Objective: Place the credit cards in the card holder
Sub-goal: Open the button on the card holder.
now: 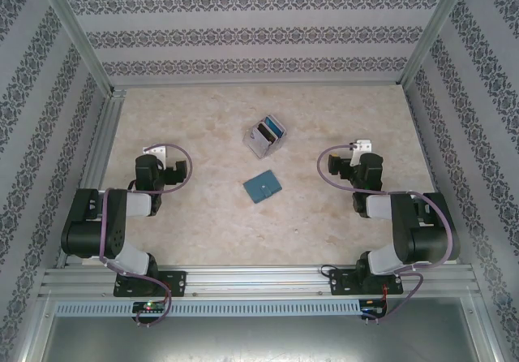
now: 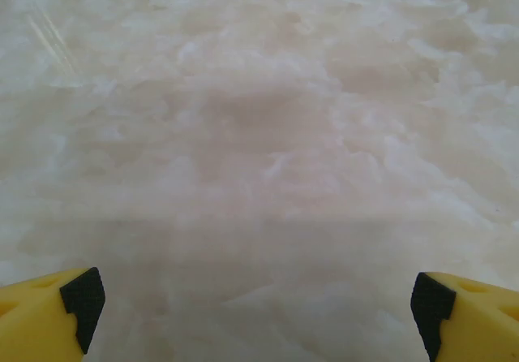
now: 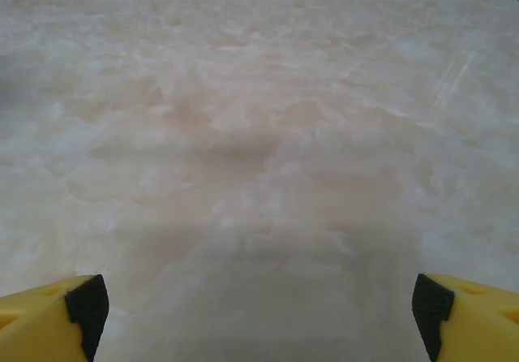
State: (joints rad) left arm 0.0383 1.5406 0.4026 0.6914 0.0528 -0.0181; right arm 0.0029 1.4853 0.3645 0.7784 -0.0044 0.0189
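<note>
Two claws, both released. Left gripper (image 2: 256, 300): yellow fingers (image 2: 49, 317) spread out to the frame corners over bare table (image 2: 259, 135), nothing between them. Right gripper (image 3: 256, 300): same, jaws wide, empty.

Overhead: card holder (image 1: 262, 187) flat near mid-table, teal, apparently folded shut, turned a little off square. Found the credit cards (image 1: 269, 128) standing on edge in a clear box (image 1: 258, 141) near the holder at its 12 o'clock, not touching it. Left claw well off at the holder's 9 o'clock, right claw well off between 2 and 3 o'clock.

Judged: nothing begun. First step probably opening the holder, then drawing one card.

Doing it well:
- Bring the left claw in from 9 o'clock and settle the holder before anything else. Soft wallet on a smooth top, so likely to skate if nudged.
- Cannot tell from here which edge carries the clasp. Check with the wrist view before pinching the flap.
- Send the right claw toward the box and come down from above.
- Narrow the jaws before descending. Cards packed close, easy to catch two.
- Pinch one card at its top edge and lift straight up. Light box, liable to tip or drag on a sideways pull.
- Present the card edge-on to a slot and slide it in at a shallow angle.
- Keep the arms from crossing at mid-table.
</note>
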